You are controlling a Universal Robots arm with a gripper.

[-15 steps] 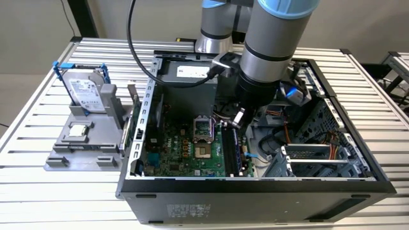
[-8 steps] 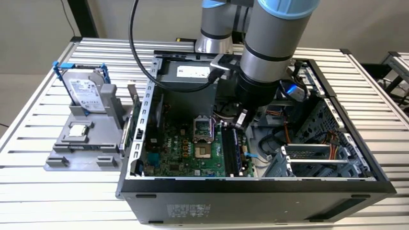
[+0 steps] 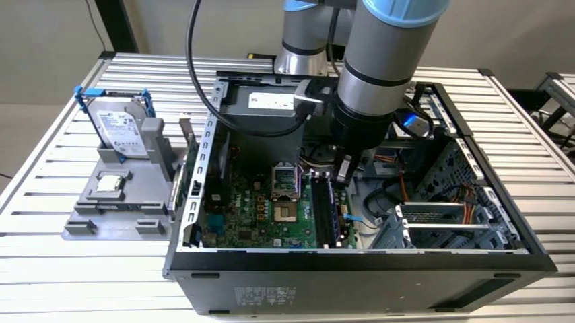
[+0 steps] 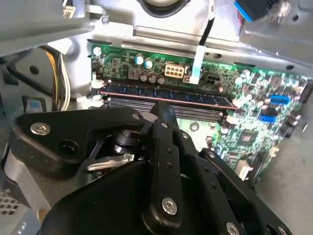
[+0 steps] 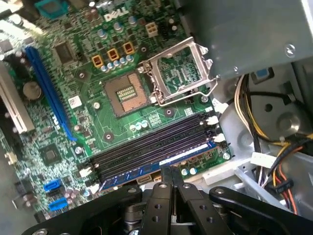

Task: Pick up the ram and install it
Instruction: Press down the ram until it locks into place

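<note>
Landmark: the open computer case (image 3: 359, 259) lies on a slatted metal table (image 3: 54, 269), with the green motherboard (image 3: 260, 208) on its floor.

Arm: the grey robot arm (image 3: 382, 74) reaches down into the case, over the part of the motherboard that carries the memory slots.

Gripper: the black gripper (image 5: 170, 171) sits directly above the ram; in the first wrist view its two fingers (image 5: 163, 183) stand pressed side by side with no gap between them, their tips at the stick's upper edge. In the exterior view the gripper (image 3: 344, 176) hangs just over the far end of the slot row.

Jaws: closed together, holding nothing.

Ram: the ram (image 5: 161, 161) stands on edge in the outermost of the memory slots (image 5: 146, 144), the one farthest from the processor socket; its long board with a pale label runs the full slot length. In the second wrist view the ram (image 4: 166, 95) shows as a dark strip with blue chips along the slots, just beyond the fingertips.

Processor socket: the socket (image 5: 126, 93) lies open beside the slots, its metal frame (image 5: 178, 73) swung up.

Holder: outside the case, toward the exterior view's left, a grey fixture (image 3: 121, 202) carries a silver hard drive (image 3: 121, 131) with blue rails and a small square chip (image 3: 110, 182).
</note>
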